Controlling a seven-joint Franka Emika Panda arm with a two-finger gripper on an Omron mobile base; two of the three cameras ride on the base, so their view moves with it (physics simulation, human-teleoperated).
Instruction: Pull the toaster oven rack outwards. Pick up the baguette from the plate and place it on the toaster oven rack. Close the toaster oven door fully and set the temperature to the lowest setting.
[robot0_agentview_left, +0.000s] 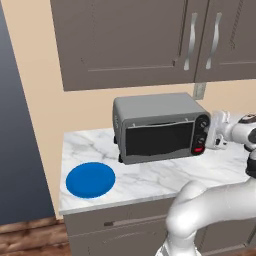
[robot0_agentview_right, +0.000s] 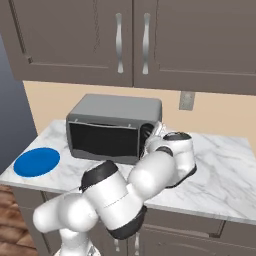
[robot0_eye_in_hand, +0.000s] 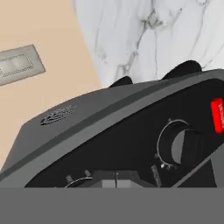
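Toaster oven (robot0_agentview_left: 159, 127): one boxy grey metal unit standing on the white, grey-veined marble counter (robot0_agentview_left: 150, 175), back near the beige wall. Toaster oven door (robot0_agentview_left: 159, 138) is up and shut; dark, glossy glass pane in a grey frame. Dark control panel (robot0_agentview_left: 201, 135) on its right side carries two round black knobs and one red button (robot0_agentview_left: 198, 149). Plate (robot0_agentview_left: 90, 179): one, flat, round, bright blue, matte, bare on top, lying on the counter left of the oven and apart from it. Gripper (robot0_eye_in_hand: 116, 179): jaws clenched together on nothing, tips right up against the control panel; whether they touch a knob cannot be told. Cabinet doors above: brown, with two curved silver handles (robot0_agentview_left: 202, 40).
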